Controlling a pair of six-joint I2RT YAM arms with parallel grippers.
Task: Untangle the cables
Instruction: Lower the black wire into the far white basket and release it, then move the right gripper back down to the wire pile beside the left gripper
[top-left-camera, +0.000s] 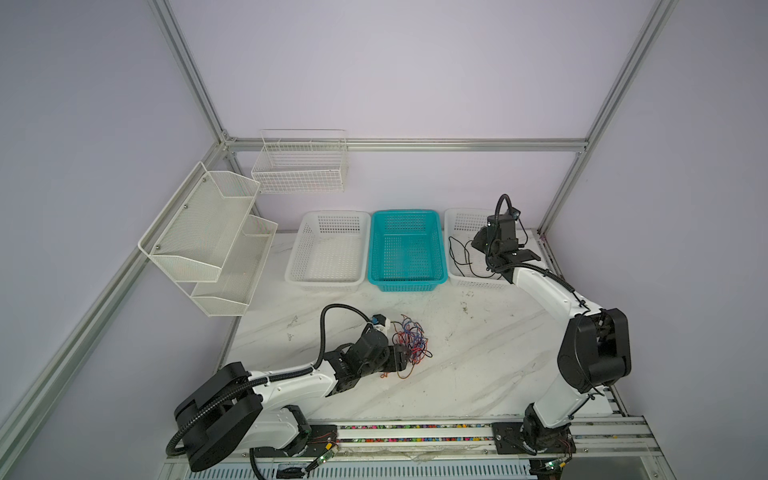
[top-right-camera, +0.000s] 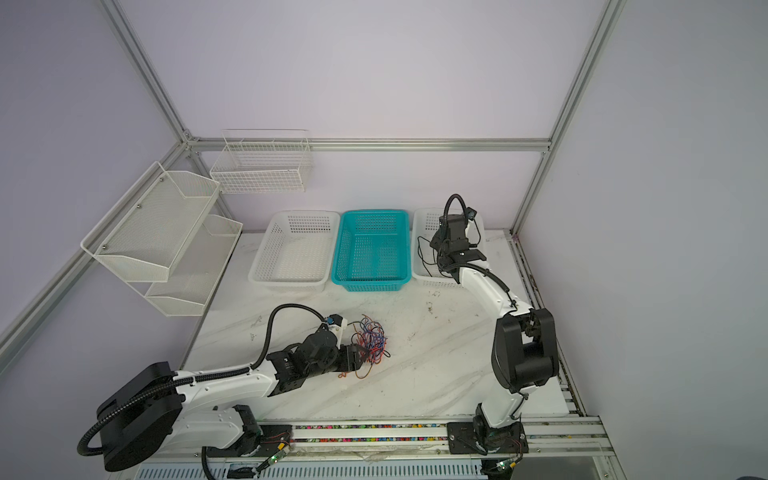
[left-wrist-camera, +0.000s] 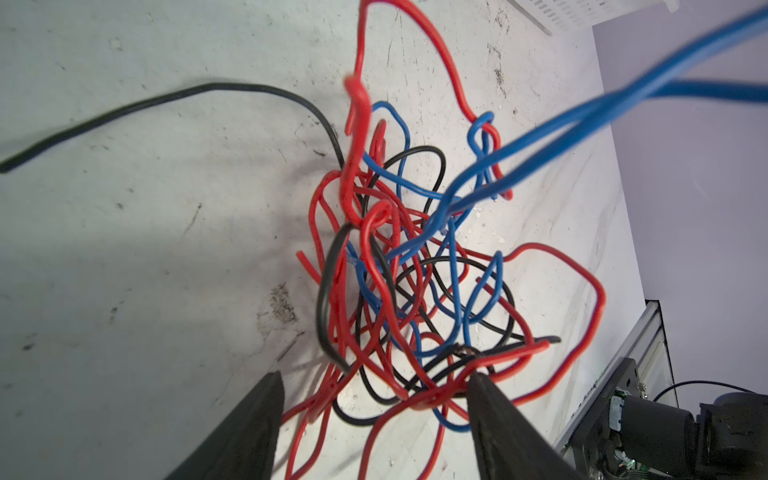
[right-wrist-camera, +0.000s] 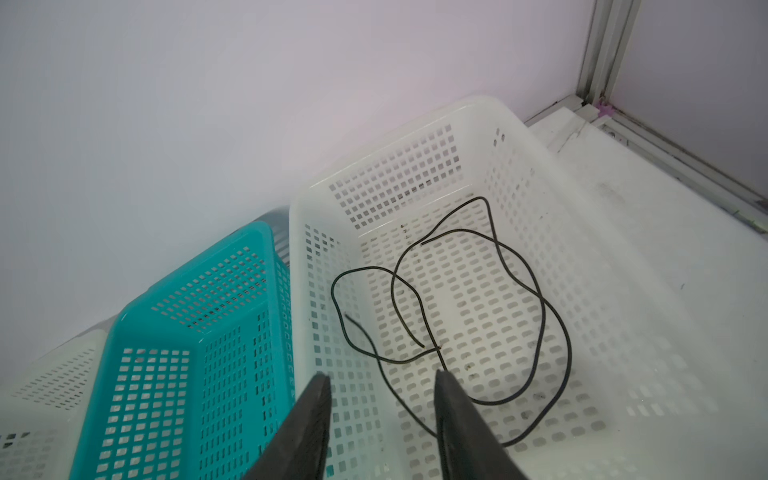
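A tangle of red, blue and black cables (top-left-camera: 411, 337) (top-right-camera: 370, 338) lies on the marble table in front of the baskets. In the left wrist view the tangle (left-wrist-camera: 399, 266) fills the middle, with one black end trailing off to the side. My left gripper (top-left-camera: 409, 354) (left-wrist-camera: 374, 378) is open at the tangle's near edge, with red and black strands lying loose between its fingers. Thin black cables (right-wrist-camera: 540, 299) (top-left-camera: 457, 253) lie loose in the right white basket (right-wrist-camera: 490, 108). My right gripper (top-left-camera: 478, 243) (right-wrist-camera: 382, 376) hangs open just above them, holding nothing.
A teal basket (top-left-camera: 406, 249) stands in the middle of the back row and a white basket (top-left-camera: 330, 249) to its left. Wire racks (top-left-camera: 208, 232) hang on the left wall. The frame rail (top-left-camera: 415, 432) runs along the table's front edge.
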